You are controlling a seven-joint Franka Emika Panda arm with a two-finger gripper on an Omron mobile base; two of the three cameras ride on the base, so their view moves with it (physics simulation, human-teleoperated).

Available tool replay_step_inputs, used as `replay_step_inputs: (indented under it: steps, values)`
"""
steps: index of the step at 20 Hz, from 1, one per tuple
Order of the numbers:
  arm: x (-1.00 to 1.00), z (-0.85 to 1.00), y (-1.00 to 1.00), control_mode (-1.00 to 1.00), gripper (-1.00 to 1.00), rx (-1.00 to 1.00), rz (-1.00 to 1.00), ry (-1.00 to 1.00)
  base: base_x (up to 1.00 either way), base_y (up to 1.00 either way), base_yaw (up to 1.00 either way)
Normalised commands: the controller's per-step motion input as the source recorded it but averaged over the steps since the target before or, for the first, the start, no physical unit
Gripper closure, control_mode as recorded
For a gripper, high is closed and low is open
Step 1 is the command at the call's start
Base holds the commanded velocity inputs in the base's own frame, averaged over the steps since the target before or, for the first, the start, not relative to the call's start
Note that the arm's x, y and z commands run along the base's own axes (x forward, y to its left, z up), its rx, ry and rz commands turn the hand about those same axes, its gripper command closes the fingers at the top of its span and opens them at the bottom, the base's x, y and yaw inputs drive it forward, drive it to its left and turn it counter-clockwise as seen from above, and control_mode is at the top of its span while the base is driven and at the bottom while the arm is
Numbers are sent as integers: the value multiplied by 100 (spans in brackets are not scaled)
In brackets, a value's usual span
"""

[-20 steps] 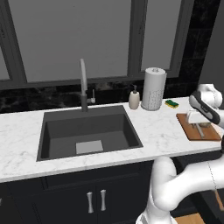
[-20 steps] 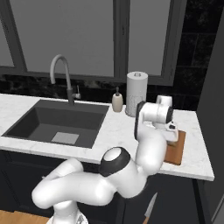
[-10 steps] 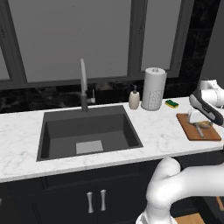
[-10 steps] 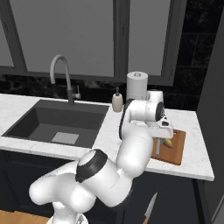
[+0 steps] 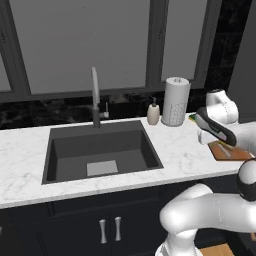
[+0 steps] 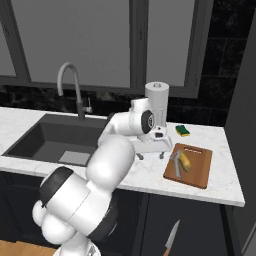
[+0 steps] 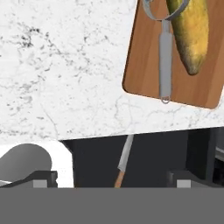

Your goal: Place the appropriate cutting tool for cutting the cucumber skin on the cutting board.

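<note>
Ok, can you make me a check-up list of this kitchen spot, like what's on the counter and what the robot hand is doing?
Surface: white marble counter with a dark sink.
Job's things: grey peeler lies on the cutting board, right beside the cucumber.
Clutter: sponge, paper-towel roll and soap dispenser near the back wall; a knife below the counter's edge.
Gripper: gripper open, holding nothing, over bare counter on the sink side of the board.
Cables: nothing seen.
Surroundings: faucet, windows, dark cabinets.
</note>
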Motion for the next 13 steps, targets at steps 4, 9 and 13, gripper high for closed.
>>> replay_step_inputs:
  steps: [4,9,13]
  values:
    - [-20,29,93,-100,-100,-14,9,0,0,0,0]
    - [-25,30,73,-100,-100,-12,11,0,0,0,0]
    - [-30,25,66,-100,-100,-11,10,0,0,0,0]
